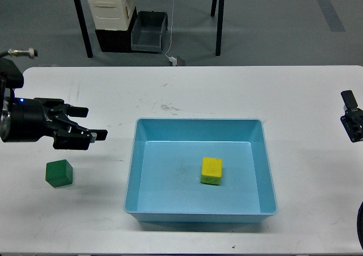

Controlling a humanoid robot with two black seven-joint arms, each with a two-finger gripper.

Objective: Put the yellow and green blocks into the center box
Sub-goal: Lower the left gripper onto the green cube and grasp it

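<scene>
The small bright yellow cube (211, 170) lies inside the shallow light-blue plastic tray (134, 171) mid-desk. The dark green cube (59, 173) rests near the desk's left edge, below the left fingers (85, 124), spread and empty. Right fingers (353, 117): cannot tell.

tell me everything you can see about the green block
The green block is a small dark green cube with a matte look and plain faces, its top a little lighter than its sides. It sits flat on the white table, slightly turned, left of the light-blue tray and outside it. Nothing touches it but the table: the left pincer hangs open above and slightly right of it, empty.
</scene>
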